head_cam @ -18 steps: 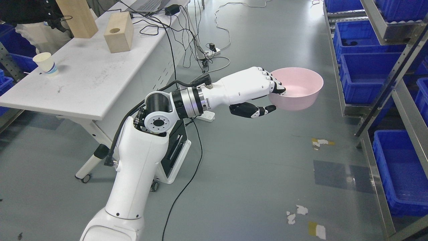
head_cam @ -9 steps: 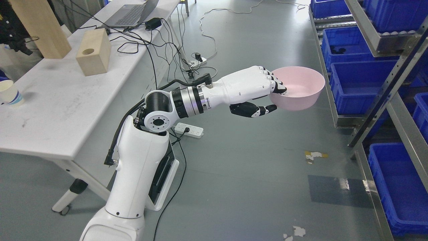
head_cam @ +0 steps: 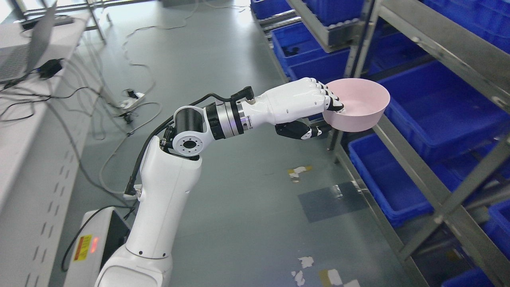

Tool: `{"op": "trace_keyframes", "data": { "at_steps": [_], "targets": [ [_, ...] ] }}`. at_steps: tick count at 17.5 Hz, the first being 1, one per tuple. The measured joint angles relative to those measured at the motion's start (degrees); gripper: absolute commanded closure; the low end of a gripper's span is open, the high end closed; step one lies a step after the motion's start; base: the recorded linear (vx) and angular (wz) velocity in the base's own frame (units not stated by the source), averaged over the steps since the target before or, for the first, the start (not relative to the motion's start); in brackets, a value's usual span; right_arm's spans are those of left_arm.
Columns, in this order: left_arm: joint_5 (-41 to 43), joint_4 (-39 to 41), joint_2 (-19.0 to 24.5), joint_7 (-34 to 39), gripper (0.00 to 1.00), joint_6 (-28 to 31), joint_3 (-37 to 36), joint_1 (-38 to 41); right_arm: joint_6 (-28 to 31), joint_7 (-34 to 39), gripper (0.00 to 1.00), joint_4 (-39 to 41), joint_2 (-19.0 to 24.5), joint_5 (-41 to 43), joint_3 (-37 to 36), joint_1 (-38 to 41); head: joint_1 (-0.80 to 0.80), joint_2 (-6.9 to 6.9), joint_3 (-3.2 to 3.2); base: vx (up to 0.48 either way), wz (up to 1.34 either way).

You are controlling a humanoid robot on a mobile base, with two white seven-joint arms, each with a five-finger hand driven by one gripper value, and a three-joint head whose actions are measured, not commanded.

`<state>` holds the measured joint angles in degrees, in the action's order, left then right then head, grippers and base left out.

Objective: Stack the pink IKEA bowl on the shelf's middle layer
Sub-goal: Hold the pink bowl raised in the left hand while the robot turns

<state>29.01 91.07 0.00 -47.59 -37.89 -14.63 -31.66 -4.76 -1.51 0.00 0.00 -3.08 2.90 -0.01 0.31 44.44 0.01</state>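
Your left hand [head_cam: 306,105] grips the pink bowl [head_cam: 358,104] by its nine o'clock rim, fingers inside, thumb beneath, short of the shelf [head_cam: 402,151].

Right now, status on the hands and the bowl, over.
Left robot hand gripping pink bowl by near rim, held level. Bowl in the air over the aisle, short of shelf, not placed. Shelf post close behind. Right hand not in view.

The left arm [head_cam: 167,191] rises from seven o'clock, elbow bent, forearm reaching toward two o'clock; the left hand [head_cam: 306,107] clamps fingers above, thumb below.
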Motion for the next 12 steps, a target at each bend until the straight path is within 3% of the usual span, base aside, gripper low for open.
{"op": "trace_keyframes", "data": {
  "at_steps": [12],
  "targets": [
    [1.32, -0.54, 0.42, -0.05, 0.97, -0.17, 1.92, -11.58, 0.14, -0.27, 0.00, 0.00, 0.00, 0.00, 0.00, 0.03, 0.00, 0.00, 0.00, -0.004, -1.32]
  ]
}}
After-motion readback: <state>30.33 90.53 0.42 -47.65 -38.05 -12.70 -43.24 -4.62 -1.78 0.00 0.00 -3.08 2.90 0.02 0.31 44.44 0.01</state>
